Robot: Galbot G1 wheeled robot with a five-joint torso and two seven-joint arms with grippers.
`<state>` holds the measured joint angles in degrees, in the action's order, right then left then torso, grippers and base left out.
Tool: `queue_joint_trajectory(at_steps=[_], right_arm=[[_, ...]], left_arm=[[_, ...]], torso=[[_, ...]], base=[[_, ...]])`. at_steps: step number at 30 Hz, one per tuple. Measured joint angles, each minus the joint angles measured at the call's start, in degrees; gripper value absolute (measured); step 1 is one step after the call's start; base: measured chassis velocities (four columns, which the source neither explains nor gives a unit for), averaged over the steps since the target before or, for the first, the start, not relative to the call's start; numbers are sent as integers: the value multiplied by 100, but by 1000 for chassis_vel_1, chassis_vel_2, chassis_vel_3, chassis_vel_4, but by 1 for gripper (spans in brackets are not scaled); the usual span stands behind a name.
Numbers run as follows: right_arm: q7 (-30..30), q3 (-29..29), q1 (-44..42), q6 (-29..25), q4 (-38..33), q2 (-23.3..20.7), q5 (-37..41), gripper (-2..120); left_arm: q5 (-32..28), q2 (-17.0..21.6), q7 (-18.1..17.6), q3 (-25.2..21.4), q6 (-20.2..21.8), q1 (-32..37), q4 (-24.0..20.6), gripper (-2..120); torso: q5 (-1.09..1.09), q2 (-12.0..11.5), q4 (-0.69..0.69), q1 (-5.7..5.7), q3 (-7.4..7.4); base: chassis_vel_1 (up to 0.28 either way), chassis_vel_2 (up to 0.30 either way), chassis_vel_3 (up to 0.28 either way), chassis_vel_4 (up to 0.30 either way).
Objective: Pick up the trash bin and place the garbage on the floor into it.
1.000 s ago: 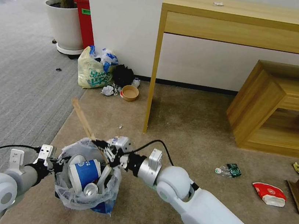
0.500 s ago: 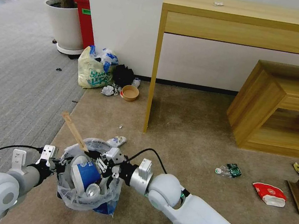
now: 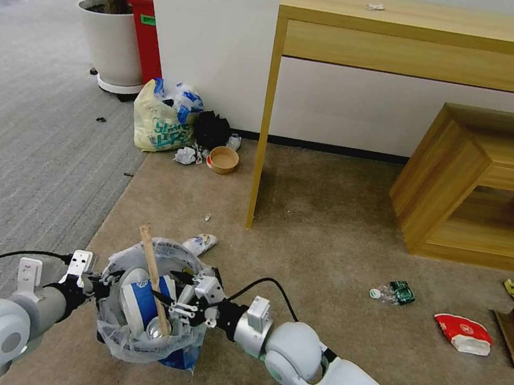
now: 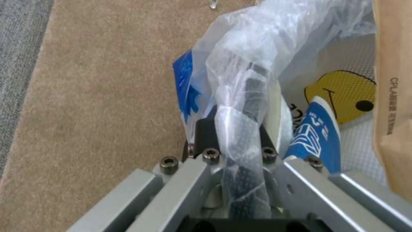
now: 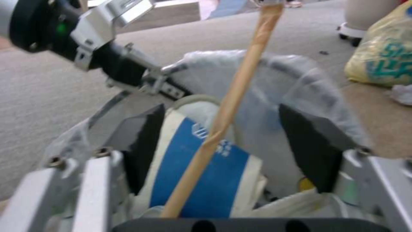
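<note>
Bag-lined black trash bin (image 3: 152, 305) in clenched left claw (image 3: 97, 288); right claw (image 3: 171, 309) released.

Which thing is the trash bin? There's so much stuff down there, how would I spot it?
Find the beige carpet in front of the tall wooden table. Near the robot, the trash bin hangs from the left claw, which pinches its rim. It's the small round black bin with a crinkly see-through liner, holding a blue-white paper cup and a long brown paper cutlery wrapper, unlike the yellowish shopping bag by the wall.
</note>
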<state>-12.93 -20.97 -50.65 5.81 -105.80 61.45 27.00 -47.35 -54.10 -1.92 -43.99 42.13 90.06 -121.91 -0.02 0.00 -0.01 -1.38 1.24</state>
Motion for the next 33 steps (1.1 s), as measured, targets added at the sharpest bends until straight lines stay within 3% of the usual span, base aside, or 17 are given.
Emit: queue_joint_trajectory(at_steps=[5, 7, 9, 17, 33], right_arm=[[132, 267, -113, 7, -94, -6, 3, 88], [281, 585, -217, 48, -130, 87, 8, 97], [348, 833, -288, 78, -131, 165, -21, 100], [526, 2198, -791, 125, -142, 275, -217, 100], [852, 3049, -1226, 127, -5, 446, -238, 100]], left_arm=[[36, -116, 5, -28, 0, 45, -31, 0], [85, -223, 9, -93, 0, 105, -55, 0], [122, -273, 20, -127, 0, 148, -75, 0], [207, -368, 90, -209, 0, 318, -222, 0], [289, -452, 177, -345, 0, 442, -270, 0]], torso=[[0, 0, 0, 0, 0], [0, 0, 0, 0, 0], [0, 0, 0, 0, 0], [0, 0, -1, 0, 0], [0, 0, 1, 0, 0]], base=[[0, 0, 0, 0], [0, 0, 0, 0], [0, 0, 0, 0], [0, 0, 0, 0], [0, 0, 0, 0]])
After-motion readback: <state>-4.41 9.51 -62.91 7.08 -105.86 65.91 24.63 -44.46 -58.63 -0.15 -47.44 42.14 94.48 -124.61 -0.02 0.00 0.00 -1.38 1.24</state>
